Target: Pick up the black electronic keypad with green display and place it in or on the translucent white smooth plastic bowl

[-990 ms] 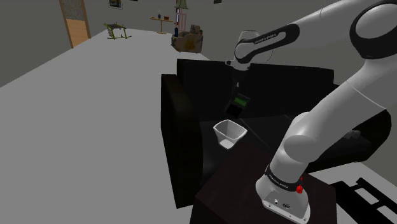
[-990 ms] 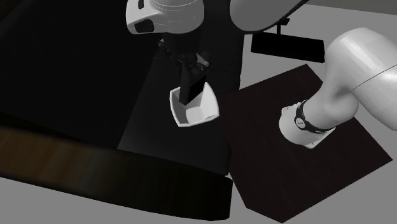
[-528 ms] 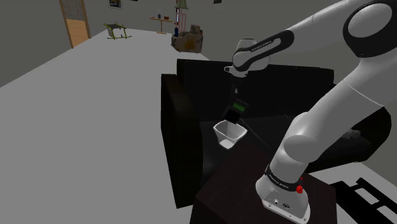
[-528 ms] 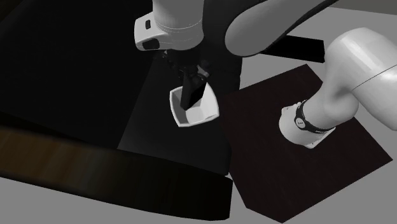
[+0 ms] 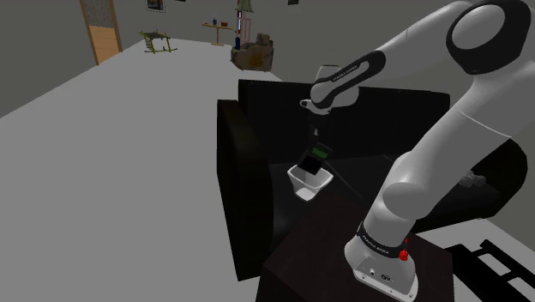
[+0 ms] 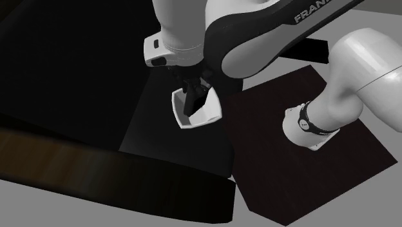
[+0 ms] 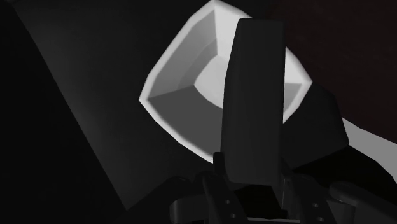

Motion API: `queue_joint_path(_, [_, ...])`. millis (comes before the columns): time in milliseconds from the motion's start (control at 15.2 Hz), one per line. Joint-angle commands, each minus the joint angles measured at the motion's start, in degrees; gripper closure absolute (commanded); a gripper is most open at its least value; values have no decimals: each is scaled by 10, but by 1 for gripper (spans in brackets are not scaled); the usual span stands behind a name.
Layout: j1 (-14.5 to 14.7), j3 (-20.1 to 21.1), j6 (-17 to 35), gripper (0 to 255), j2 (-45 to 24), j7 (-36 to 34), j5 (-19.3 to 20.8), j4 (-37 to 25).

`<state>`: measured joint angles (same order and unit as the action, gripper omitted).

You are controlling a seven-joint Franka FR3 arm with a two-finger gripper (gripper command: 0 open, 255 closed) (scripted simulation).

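Clamping the black keypad [image 7: 254,95] between its fingers, the hand [image 5: 315,140] holds it tilted, green display showing, right over the white bowl [image 5: 307,184], lower end at the bowl's mouth. Bowl sits on a black sofa [image 5: 249,137] beside the stand [image 5: 317,249].

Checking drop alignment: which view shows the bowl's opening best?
Wrist view: looks straight into the bowl, rim and inner floor visible, though the keypad crosses the middle. Shoulder view shows it small and oblique, keypad at its rim. Second exterior view shows it from above, keypad covering part.
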<state>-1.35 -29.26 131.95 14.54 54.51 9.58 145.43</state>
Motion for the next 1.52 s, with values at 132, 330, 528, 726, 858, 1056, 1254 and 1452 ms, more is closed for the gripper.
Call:
queue_joint_path(132, [4, -7, 37, 255, -26, 9, -10, 12])
queue_joint_path(330, [5, -10, 51, 255, -36, 13, -14, 17])
queue_joint_path(528, [5, -10, 52, 255, -36, 13, -14, 17])
queue_joint_path(726, [5, -10, 52, 255, -36, 13, -14, 17])
queue_joint_path(858, [5, -10, 51, 0, -36, 13, -14, 17])
queue_joint_path(1056, [5, -10, 51, 0, -36, 13, -14, 17])
queue_joint_path(1254, [1, -2, 5, 0, -4, 2, -1, 1])
queue_joint_path(1452, [-2, 6, -35, 0, 21, -5, 6, -15])
